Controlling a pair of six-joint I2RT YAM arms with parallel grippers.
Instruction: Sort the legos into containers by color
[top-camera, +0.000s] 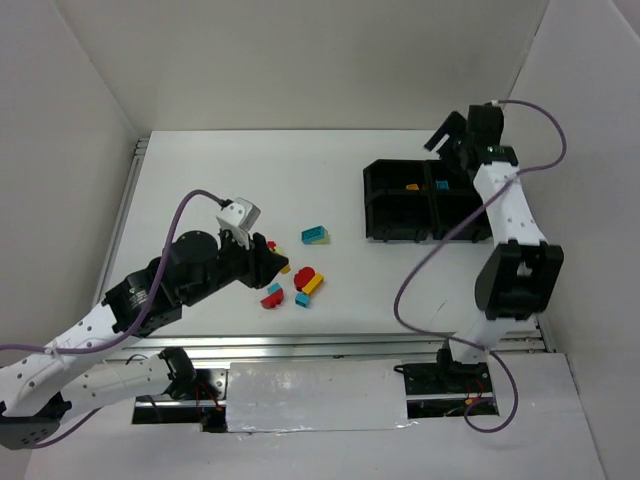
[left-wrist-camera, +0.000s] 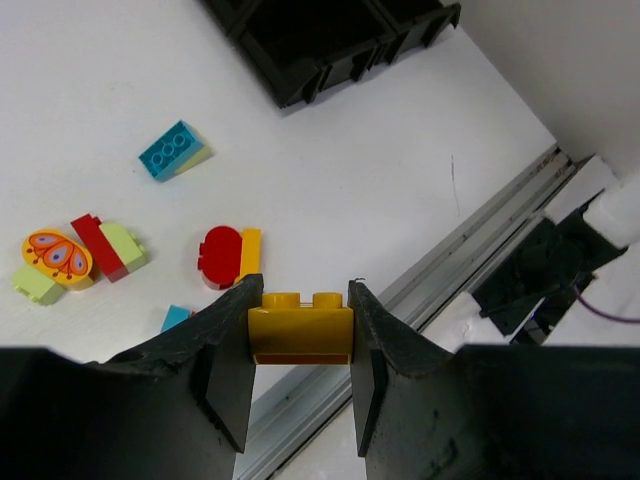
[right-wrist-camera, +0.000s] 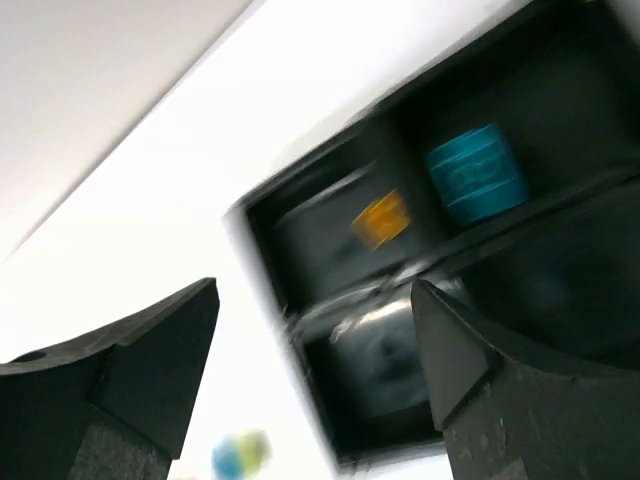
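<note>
Sorting table, from above: my left gripper (left-wrist-camera: 302, 288) is clamped on a yellow brick (left-wrist-camera: 300, 328). The brick sits square btwn the two fingertips, studs up, one pad flat on each side face, lifted off the white table (left-wrist-camera: 350, 180).

Beyond the jaws lie the loose bricks: a red-and-yellow pair (left-wrist-camera: 228, 256) nearest, a teal brick w/ a pale green one (left-wrist-camera: 172, 150) further out, and a butterfly-print piece (left-wrist-camera: 57, 256) touching red and green bricks (left-wrist-camera: 100, 247) off to one side.

My right gripper (right-wrist-camera: 315, 300) hangs over the black tray (right-wrist-camera: 262, 250) at the far right of the table, jaws spread wide, nothing btwn them. In the tray, an orange brick (right-wrist-camera: 381, 219) lies in the far-left compartment and a teal block (right-wrist-camera: 477, 173) in the far-right one. The wrist view here is blurred.
</note>
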